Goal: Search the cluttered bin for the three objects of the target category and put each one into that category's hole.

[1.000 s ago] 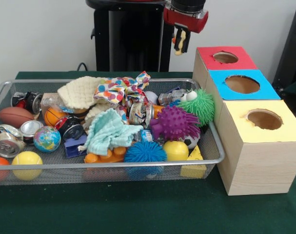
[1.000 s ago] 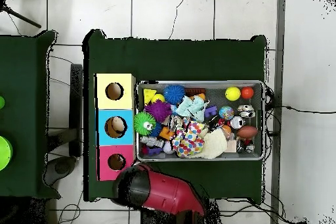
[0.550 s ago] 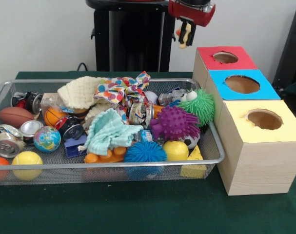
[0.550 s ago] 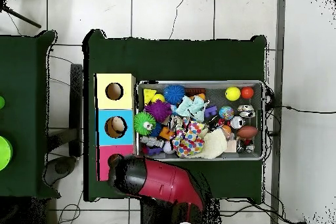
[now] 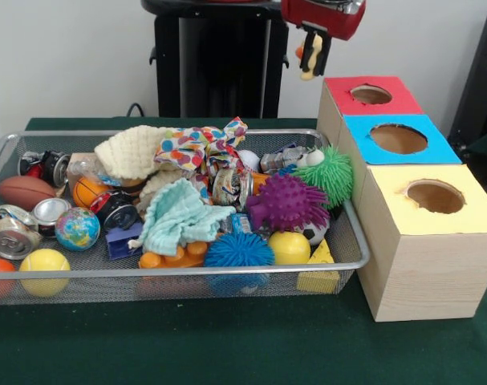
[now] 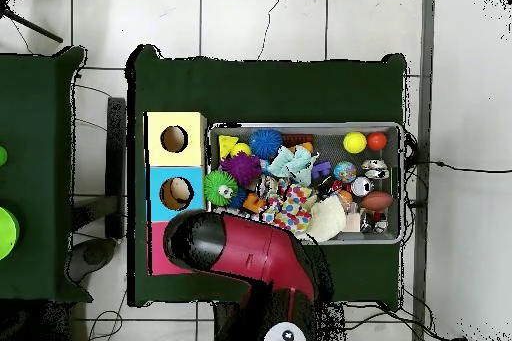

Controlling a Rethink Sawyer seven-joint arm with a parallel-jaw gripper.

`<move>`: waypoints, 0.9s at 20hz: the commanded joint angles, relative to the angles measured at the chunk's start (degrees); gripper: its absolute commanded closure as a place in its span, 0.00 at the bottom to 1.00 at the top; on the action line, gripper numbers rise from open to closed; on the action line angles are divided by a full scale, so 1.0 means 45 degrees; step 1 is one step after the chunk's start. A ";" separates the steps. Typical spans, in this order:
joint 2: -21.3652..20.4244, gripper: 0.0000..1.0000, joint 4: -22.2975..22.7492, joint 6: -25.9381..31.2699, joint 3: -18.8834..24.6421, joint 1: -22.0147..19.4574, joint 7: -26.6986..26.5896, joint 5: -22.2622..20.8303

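Hand (image 5: 313, 58), upper centre of frame: clamped on small cream-orange toy (image 5: 310, 66). Step: transport to red-topped box (image 5: 370, 96). Next: centre over hole, release.

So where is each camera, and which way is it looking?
Front view: the camera sits low across the table and looks over the mesh bin toward the black pedestal; the red wrist and the gripper, holding something small, hang at the top.
Overhead view: the camera hangs above and looks straight down; the red arm reaches in from the bottom and covers the red box.
Both show the bin, the purple spiky ball and the yellow box.
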 commanded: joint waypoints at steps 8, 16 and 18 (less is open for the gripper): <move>0.1832 1.00 -0.2283 0.0077 0.0652 -0.0037 0.3466 0.1449; 0.2396 1.00 -0.3119 0.0876 0.0318 0.0846 0.4587 0.2170; 0.2328 1.00 -0.3272 0.1410 0.0132 0.1046 0.4745 0.2272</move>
